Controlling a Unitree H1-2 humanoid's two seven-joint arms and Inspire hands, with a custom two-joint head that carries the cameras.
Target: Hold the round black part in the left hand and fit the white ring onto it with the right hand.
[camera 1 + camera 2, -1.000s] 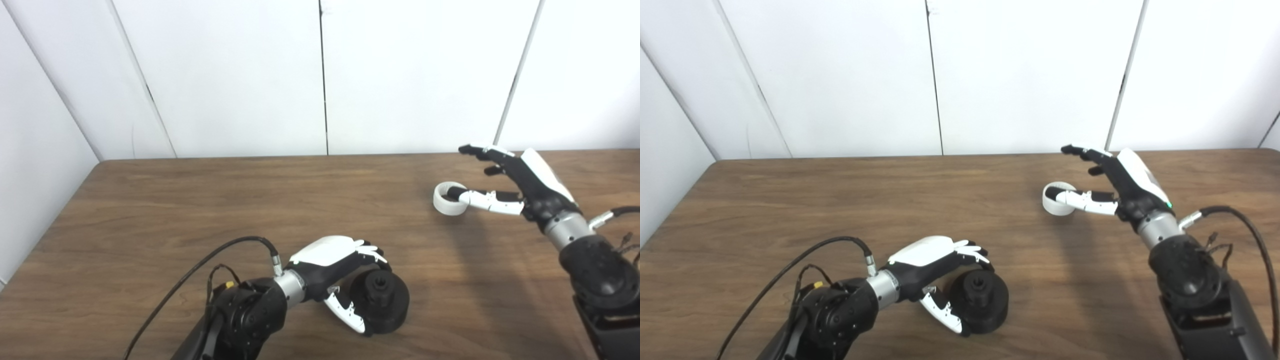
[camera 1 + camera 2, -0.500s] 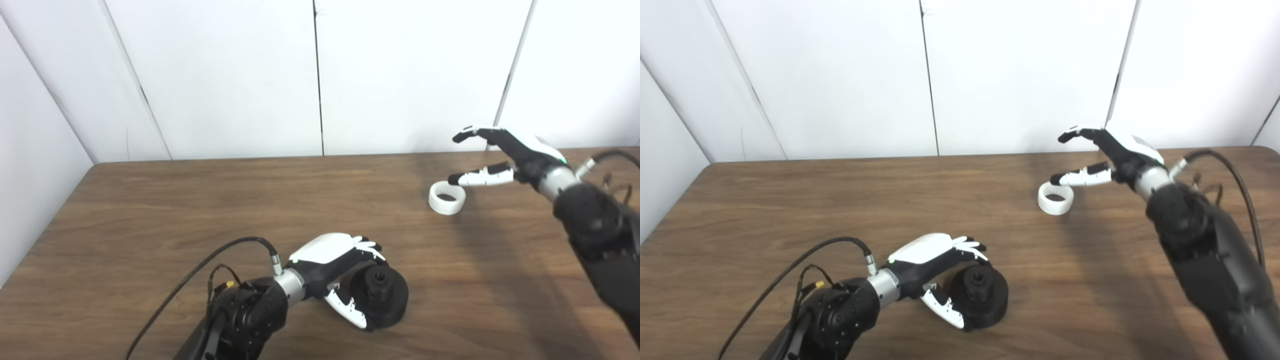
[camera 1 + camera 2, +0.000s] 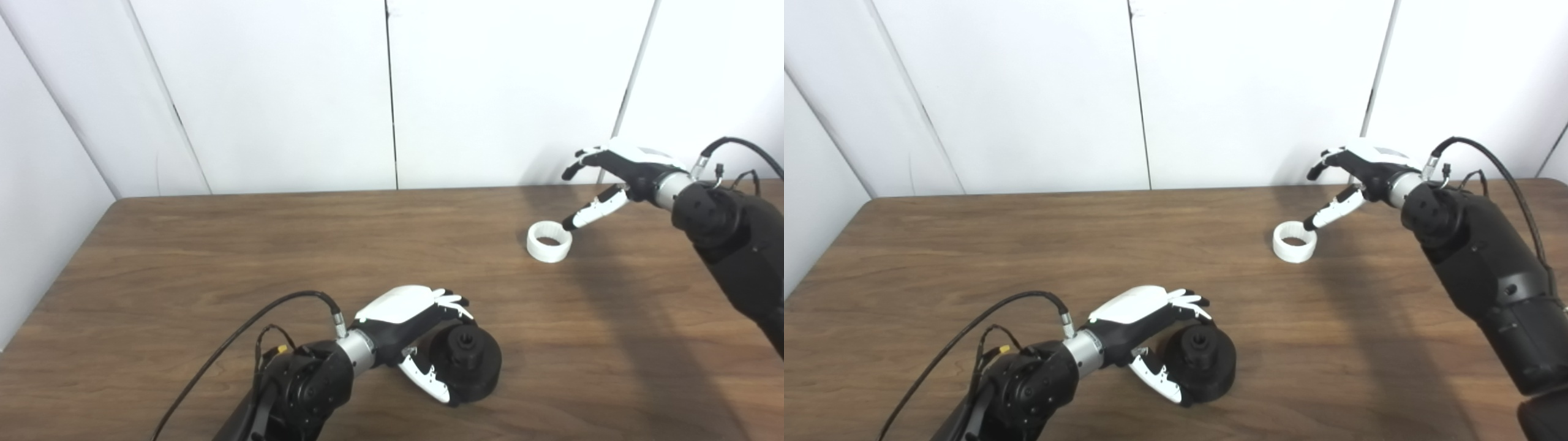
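Right hand raised, spread above white ring, left hand cupping black part

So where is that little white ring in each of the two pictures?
Left eye view: the white ring lies flat on the table, right of centre, towards the far edge.
Right eye view: the same ring sits a little further left in the picture.
Shared landmark: the right hand, open, its thumb tip at the ring's rim.
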